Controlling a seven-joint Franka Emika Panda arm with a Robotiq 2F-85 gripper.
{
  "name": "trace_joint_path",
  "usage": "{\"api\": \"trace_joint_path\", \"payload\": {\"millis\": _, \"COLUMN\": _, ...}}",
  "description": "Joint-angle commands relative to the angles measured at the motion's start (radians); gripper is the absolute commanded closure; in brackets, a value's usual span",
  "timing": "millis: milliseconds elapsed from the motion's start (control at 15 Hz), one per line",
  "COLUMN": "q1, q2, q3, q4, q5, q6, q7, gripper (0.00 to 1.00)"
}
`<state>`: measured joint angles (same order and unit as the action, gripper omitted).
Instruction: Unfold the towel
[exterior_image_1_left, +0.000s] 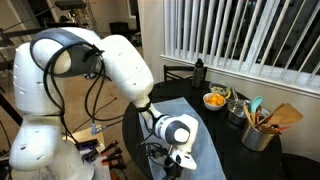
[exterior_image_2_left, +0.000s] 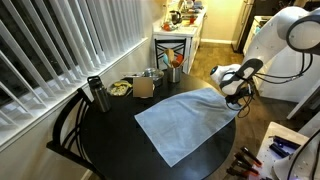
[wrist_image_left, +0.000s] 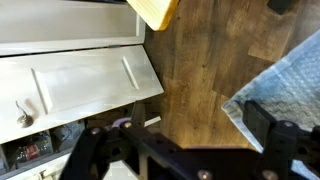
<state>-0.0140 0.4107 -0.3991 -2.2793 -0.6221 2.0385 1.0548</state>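
The towel (exterior_image_2_left: 185, 118) is a pale blue-grey cloth lying spread flat on the round black table (exterior_image_2_left: 110, 135); it also shows in an exterior view (exterior_image_1_left: 207, 148). My gripper (exterior_image_2_left: 236, 88) is at the table's edge, by the towel's far corner. In the wrist view the gripper (wrist_image_left: 178, 140) is open, with wooden floor between the fingers. One finger overlaps the towel's corner (wrist_image_left: 290, 75) at the right. The towel's corner hangs just past the table rim.
A bowl of orange pieces (exterior_image_1_left: 214, 100) sits beyond the towel, also seen in an exterior view (exterior_image_2_left: 120, 88). A dark bottle (exterior_image_1_left: 199, 70) and a metal utensil holder (exterior_image_1_left: 257, 132) stand near the window blinds. A chair (exterior_image_2_left: 65, 135) stands at the table. A white door (wrist_image_left: 70, 80) is at the left in the wrist view.
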Motion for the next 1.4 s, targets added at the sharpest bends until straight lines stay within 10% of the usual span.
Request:
{"api": "trace_joint_path", "payload": {"millis": 0, "q1": -0.042, "q2": -0.06, "q3": 0.034, "q4": -0.021, "q5": -0.02, "q6": 0.061, "q7": 0.033, "gripper": 0.0}}
{"api": "trace_joint_path", "payload": {"millis": 1333, "q1": -0.108, "q2": 0.016, "q3": 0.055, "q4": -0.004, "q5": 0.075, "q6": 0.066, "q7": -0.011, "gripper": 0.0}}
